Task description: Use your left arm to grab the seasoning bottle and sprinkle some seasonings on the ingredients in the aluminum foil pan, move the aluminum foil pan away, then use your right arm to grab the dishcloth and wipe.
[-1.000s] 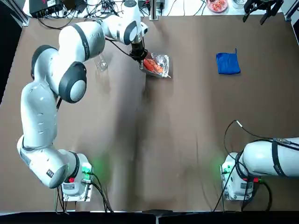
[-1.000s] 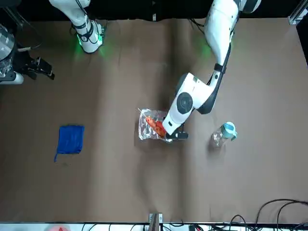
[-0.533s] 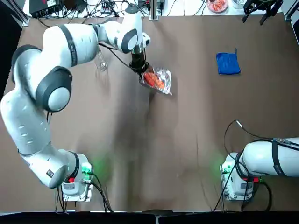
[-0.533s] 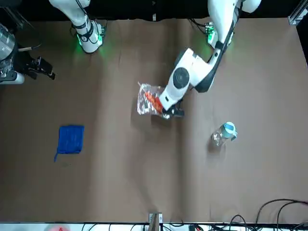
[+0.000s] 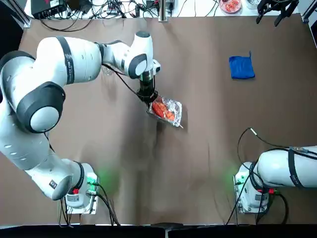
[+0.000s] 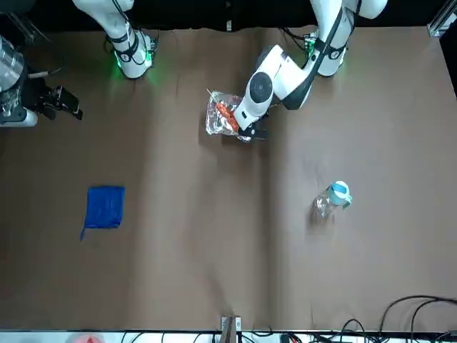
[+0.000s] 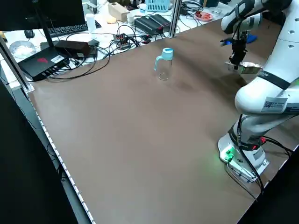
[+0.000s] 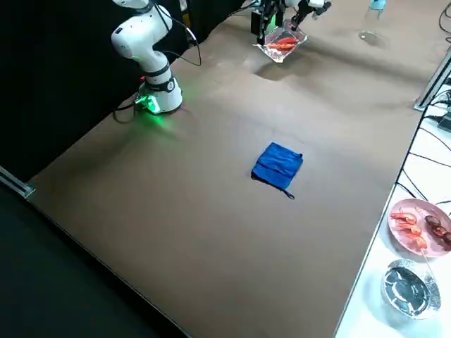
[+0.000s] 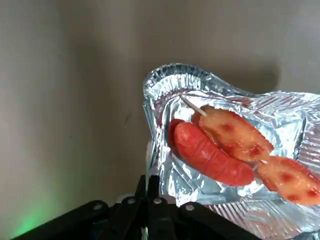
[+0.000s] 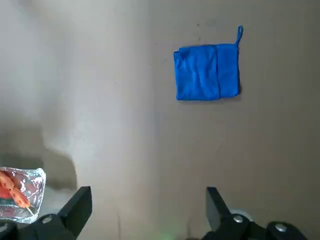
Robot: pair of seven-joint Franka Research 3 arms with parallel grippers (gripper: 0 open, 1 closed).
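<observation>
Mid-table: left claw (image 5: 147, 97) pinching aluminum foil pan (image 5: 171, 112) rim; ingredients (image 5: 162, 110) inside.

The top view looks straight down with the arm bases at its bottom edge; the front view faces them from across the brown table (image 5: 198, 148). Both share the crinkled silver foil pan (image 5: 173, 110). The left wrist view sits close over it.
</observation>
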